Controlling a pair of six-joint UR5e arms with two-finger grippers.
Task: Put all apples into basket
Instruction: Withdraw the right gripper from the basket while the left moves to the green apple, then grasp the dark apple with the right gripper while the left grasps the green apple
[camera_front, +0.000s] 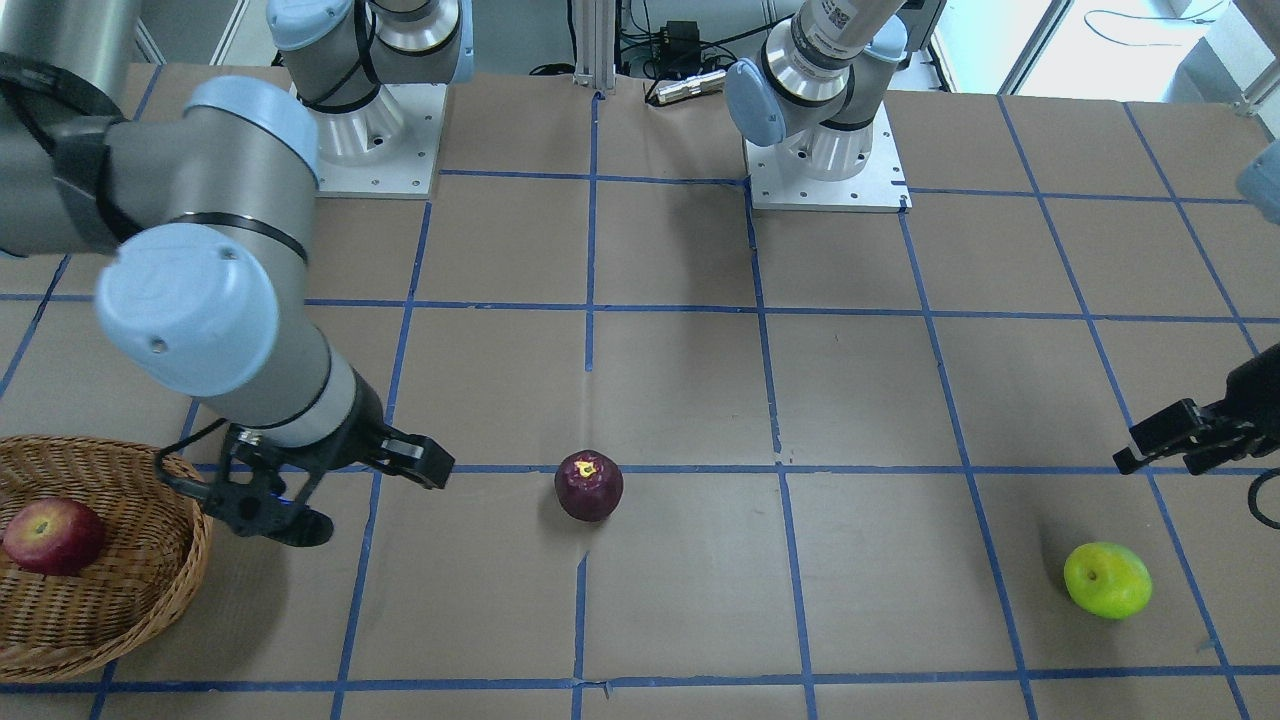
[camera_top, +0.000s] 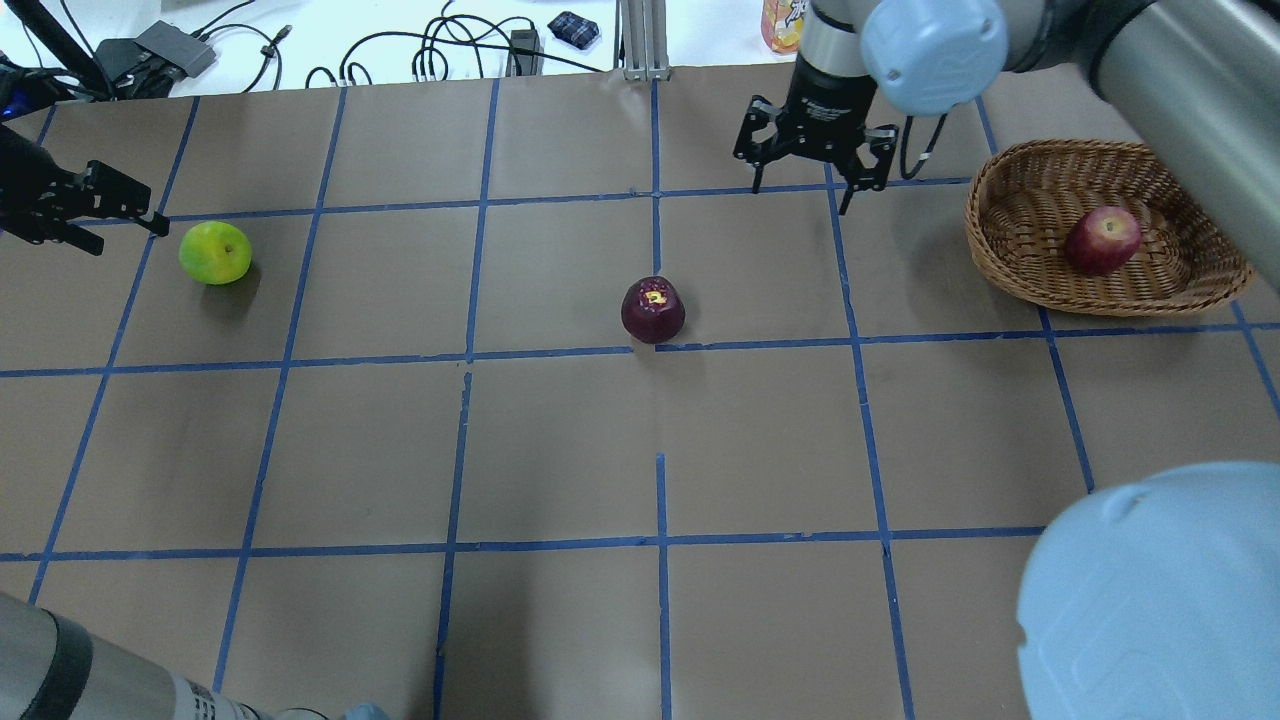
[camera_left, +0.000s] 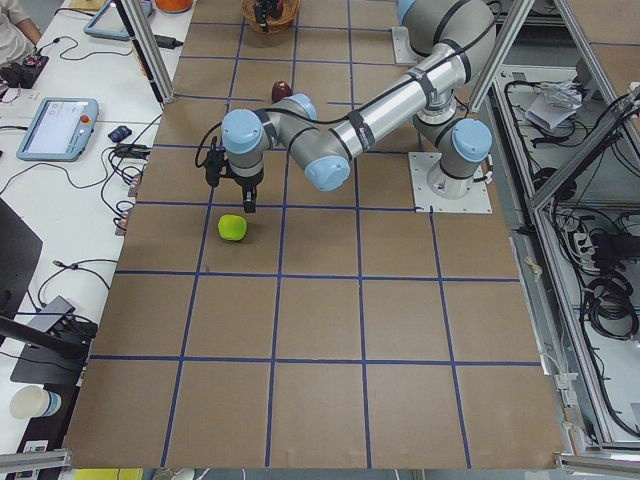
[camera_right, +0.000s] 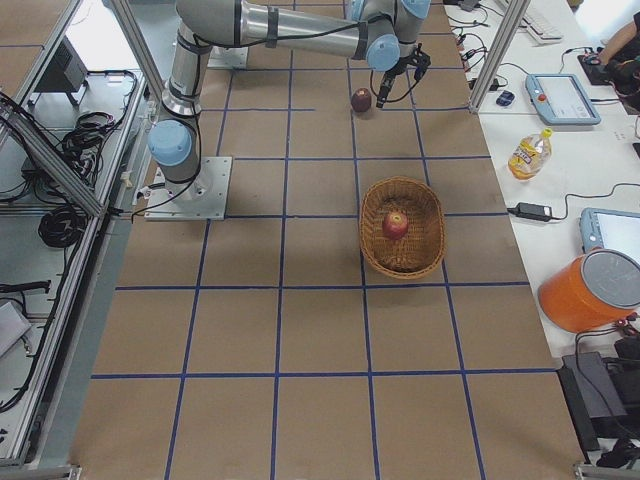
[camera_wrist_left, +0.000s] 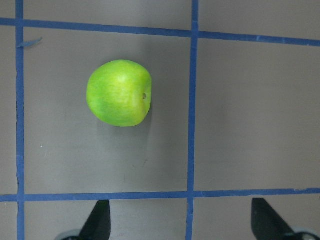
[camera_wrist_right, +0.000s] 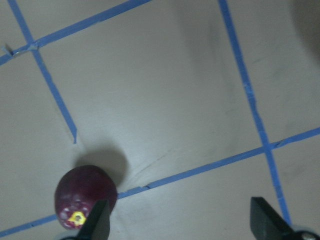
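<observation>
The red apple (camera_front: 53, 536) lies inside the wicker basket (camera_front: 150, 600), also seen in the overhead view (camera_top: 1102, 240). The maroon apple (camera_top: 653, 309) stands on the table's middle. The yellow-green apple (camera_top: 215, 252) lies at the far left. My right gripper (camera_top: 800, 190) is open and empty, hovering between the basket (camera_top: 1010, 260) and the maroon apple; its wrist view shows that apple (camera_wrist_right: 85, 195) by one fingertip. My left gripper (camera_top: 120, 225) is open and empty, hovering above and to one side of the green apple, which lies ahead of it in the left wrist view (camera_wrist_left: 119, 93).
Blue tape lines grid the brown table. The two arm bases (camera_front: 825, 150) stand at the robot's edge. Cables and small devices (camera_top: 470, 50) lie beyond the far edge. A bottle (camera_right: 528, 152) and an orange container (camera_right: 590, 290) stand on the side bench.
</observation>
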